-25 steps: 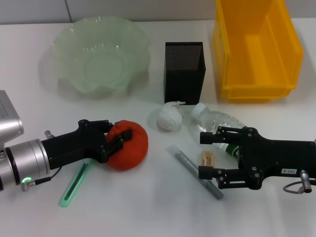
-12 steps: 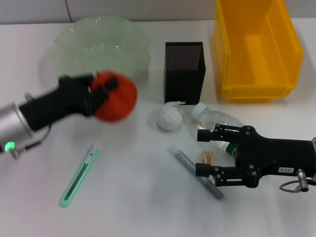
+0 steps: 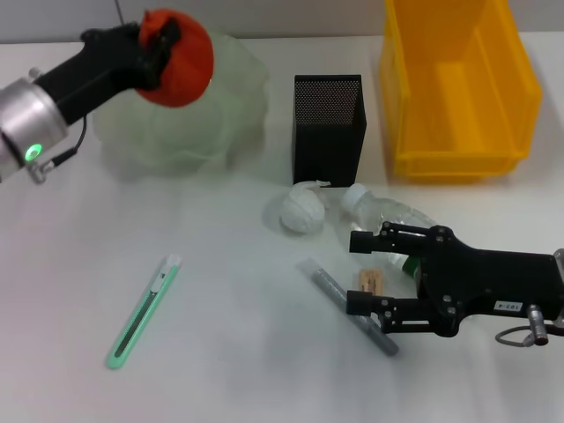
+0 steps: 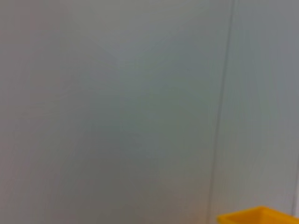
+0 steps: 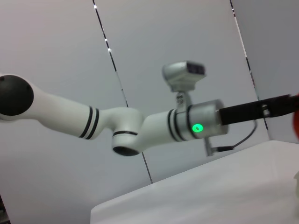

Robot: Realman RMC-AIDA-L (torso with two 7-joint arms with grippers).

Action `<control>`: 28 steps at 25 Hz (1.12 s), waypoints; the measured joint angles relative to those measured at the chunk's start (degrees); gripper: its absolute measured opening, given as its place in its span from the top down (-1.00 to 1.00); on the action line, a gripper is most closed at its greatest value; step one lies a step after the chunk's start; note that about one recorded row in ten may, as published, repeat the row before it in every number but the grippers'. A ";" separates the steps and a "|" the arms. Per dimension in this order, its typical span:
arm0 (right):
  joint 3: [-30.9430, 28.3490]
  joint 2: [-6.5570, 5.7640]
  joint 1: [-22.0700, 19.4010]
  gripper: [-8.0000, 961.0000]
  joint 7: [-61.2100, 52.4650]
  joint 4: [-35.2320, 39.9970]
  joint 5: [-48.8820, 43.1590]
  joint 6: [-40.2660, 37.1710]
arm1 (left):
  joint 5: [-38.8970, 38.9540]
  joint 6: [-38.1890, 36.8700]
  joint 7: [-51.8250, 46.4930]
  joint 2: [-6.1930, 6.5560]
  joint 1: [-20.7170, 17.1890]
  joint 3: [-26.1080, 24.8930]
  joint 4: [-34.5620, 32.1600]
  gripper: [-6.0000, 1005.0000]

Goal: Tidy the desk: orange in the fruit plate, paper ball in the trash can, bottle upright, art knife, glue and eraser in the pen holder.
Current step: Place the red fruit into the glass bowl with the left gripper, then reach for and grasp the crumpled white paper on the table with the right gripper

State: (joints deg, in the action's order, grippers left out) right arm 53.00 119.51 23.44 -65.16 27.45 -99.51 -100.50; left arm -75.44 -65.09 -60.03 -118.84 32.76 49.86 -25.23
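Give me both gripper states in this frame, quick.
Left gripper: shut on the orange, held above the fruit plate.
Right gripper: open, empty, high over the lying bottle.

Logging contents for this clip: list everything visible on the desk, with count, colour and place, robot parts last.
orange: 1, orange-red, held above fruit plate
fruit plate: 1, pale green, far left
pen holder: 1, black mesh, centre back
bin: 1, yellow, far right
paper ball: 1, white, before pen holder
bottle: 1, clear, lying beside paper ball
art knife: 1, green, front left
glue: 1, grey stick, near right gripper
eraser: 1, tan, on desk below right gripper's fingers
left gripper: shut on orange
right gripper: open, held above desk
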 joint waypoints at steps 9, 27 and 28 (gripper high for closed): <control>0.00 0.03 -0.30 -0.64 0.04 -0.30 0.68 -0.47 | -0.19 15.34 0.54 -0.17 6.35 0.88 4.42 0.75; 0.00 0.02 -0.21 -0.64 0.04 -0.29 0.73 -0.50 | -0.19 -4.33 -0.09 0.50 0.79 0.85 2.44 -0.16; 0.00 0.02 -0.21 -0.64 0.04 -0.29 0.73 -0.50 | -0.19 -4.33 -0.09 0.50 0.79 0.85 2.44 -0.19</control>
State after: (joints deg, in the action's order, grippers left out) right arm 53.00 119.53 23.23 -65.12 27.16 -98.78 -101.00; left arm -75.62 -69.42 -60.12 -118.34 33.55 50.71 -22.80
